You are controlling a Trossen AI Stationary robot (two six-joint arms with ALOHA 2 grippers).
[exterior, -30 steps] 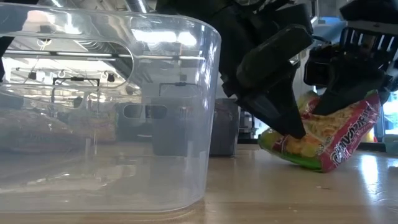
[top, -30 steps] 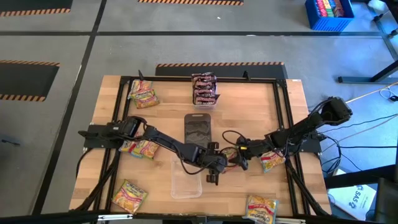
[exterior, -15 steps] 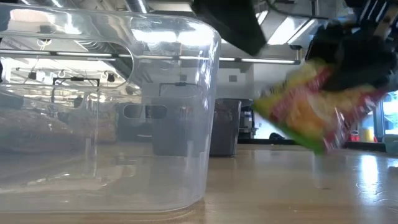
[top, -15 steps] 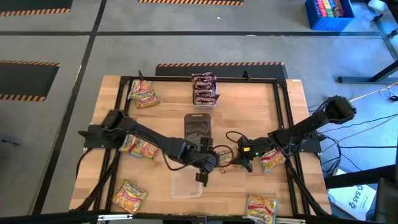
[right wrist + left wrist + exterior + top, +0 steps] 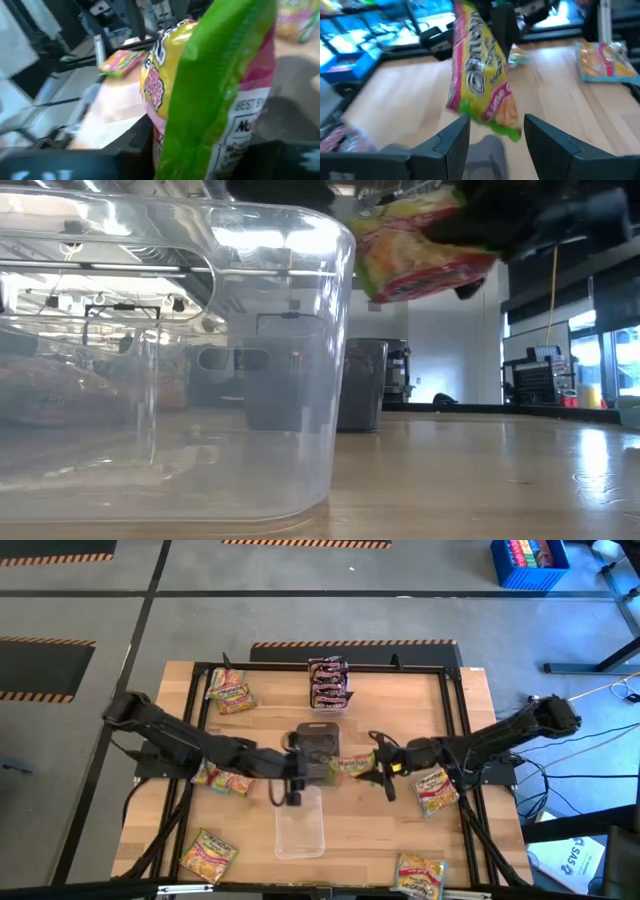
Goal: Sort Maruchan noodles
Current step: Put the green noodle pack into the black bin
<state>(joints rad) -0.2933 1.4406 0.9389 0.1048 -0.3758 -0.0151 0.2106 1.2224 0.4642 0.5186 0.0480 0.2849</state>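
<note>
Right hand [image 5: 378, 768] grips a yellow-green noodle packet [image 5: 350, 765] by one end, held in the air mid-desk, above the dark grey lid [image 5: 318, 745] and just behind the clear tray [image 5: 300, 830]. Left hand [image 5: 292, 772] sits close by, fingers apart, nothing in them; in its wrist view the packet hangs just past the fingertips. Risks: edge-only pinch on slick wrap, so pkt could slip or swing; the two hands are v. close, could knock it loose. Other packets [image 5: 207, 853] lie spread round the desk [image 5: 400, 710].

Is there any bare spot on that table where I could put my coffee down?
Judging from above, bare wood lies between the dark packet stack and the far right corner, and near the front between the clear tray and a corner packet. The middle is crowded: both grippers meet there around a lifted packet.
</note>
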